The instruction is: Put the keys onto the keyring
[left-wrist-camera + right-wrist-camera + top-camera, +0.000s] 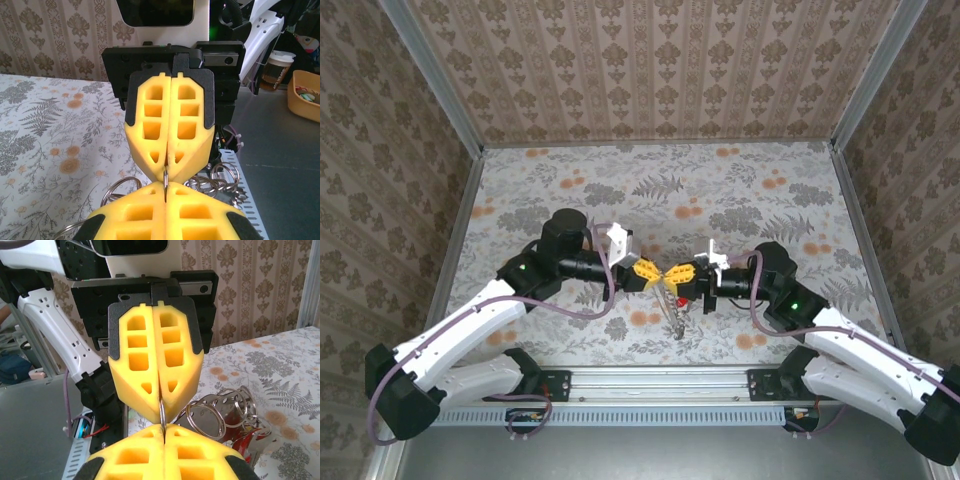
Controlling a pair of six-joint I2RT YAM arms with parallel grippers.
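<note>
My left gripper (pixel 655 274) and right gripper (pixel 675 276) meet tip to tip above the middle of the table (pixel 770 200), each with its fingers pressed together on one thin loop of the keyring (pixel 162 412). If either arm tugs or twists unevenly, I judge the wire could slip from the soft pads and the bunch would drop. The pinched loop stands upright, edge-on. The red key (pixel 682 303) and spare loops (pixel 220 410) hang below.
</note>
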